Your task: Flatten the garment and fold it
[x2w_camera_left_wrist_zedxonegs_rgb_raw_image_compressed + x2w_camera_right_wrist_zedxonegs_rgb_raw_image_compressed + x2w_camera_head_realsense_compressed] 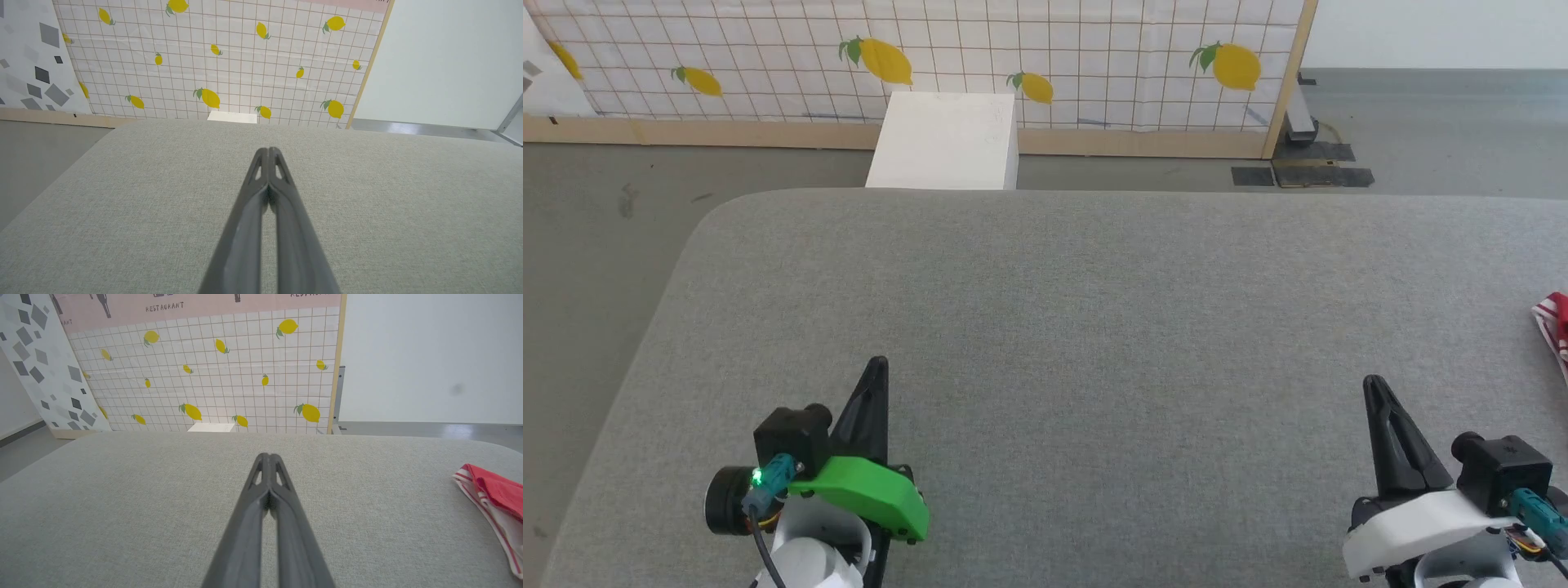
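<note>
Garment lies bunched at the far right edge of the grey table, a red and white striped corner reaching into the head view, off to the right of the right gripper and slightly ahead of it. That arm is clearly nearer; the left gripper sits well apart. The garment's long axis cannot be told. Both grippers are closed, fingers pressed together, holding and touching nothing

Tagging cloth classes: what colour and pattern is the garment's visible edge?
The garment: red, red-and-white striped trim on white. Best in right wrist view.
</note>
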Robot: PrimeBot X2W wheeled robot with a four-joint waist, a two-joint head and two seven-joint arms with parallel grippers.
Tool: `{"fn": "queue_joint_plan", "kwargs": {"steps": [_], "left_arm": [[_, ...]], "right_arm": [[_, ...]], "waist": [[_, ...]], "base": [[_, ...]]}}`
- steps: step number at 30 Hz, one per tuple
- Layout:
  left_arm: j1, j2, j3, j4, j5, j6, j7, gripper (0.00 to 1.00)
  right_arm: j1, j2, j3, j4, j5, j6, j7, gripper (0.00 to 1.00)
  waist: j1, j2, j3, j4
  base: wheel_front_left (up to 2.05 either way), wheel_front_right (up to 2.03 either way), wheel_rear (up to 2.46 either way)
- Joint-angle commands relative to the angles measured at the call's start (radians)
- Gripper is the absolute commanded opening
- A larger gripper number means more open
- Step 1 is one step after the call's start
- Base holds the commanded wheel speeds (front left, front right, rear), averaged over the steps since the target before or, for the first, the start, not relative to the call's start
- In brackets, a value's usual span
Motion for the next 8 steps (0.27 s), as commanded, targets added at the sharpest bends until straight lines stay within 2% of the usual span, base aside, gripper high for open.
{"fn": "queue_joint_plan", "kwargs": {"steps": [1, 8], "left_arm": [[0.016, -0.002, 0.004, -0.009, 0.018, 0.007, 0.006, 0.00], [0.024, -0.002, 0.012, -0.026, 0.034, 0.013, 0.020, 0.00]], "right_arm": [[-0.019, 0.001, 0.004, -0.005, -0.010, -0.001, 0.005, 0.00], [-0.023, 0.001, 0.009, -0.006, -0.020, -0.001, 0.013, 0.00]], "waist": [[0.0000, 0.0000, 0.000, -0.001], [0.0000, 0.0000, 0.000, -0.005]], "base": [[0.00, 0.00, 0.00], [0.00, 0.00, 0.00]]}}
